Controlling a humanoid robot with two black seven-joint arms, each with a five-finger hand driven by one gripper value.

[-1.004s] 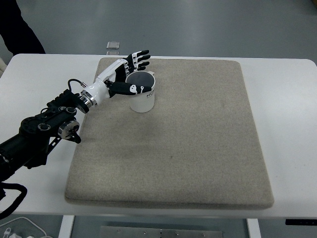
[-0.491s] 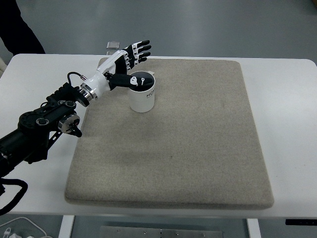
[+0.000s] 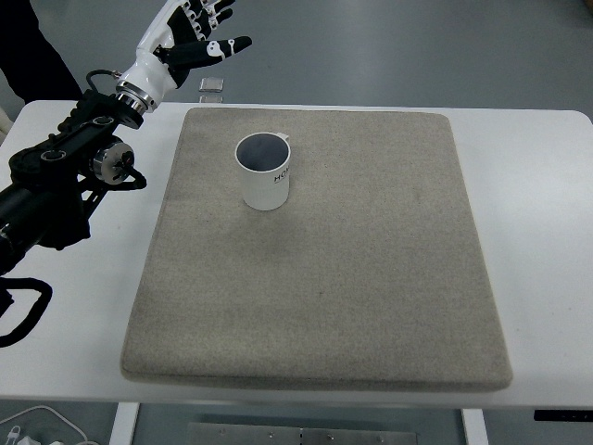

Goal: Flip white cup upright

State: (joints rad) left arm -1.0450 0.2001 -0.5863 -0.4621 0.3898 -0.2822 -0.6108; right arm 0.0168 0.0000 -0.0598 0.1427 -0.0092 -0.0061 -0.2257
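Observation:
A white cup (image 3: 265,171) stands upright on the grey mat (image 3: 371,278), its dark inside open to the top, in the mat's far left part. My left hand (image 3: 196,32) is raised at the picture's top left, well clear of the cup and beyond the mat's far edge. Its fingers are spread and hold nothing. Its arm (image 3: 69,176) comes in from the left edge. The right arm is out of view.
The mat lies on a white table (image 3: 537,204). A small grey square object (image 3: 212,85) lies just beyond the table's far edge. A dark-clothed person (image 3: 32,56) stands at the top left corner. Cables (image 3: 28,422) show at the bottom left.
My left hand has let go of the cup and pulled up and away to the far left. The cup stays upright in the same place.

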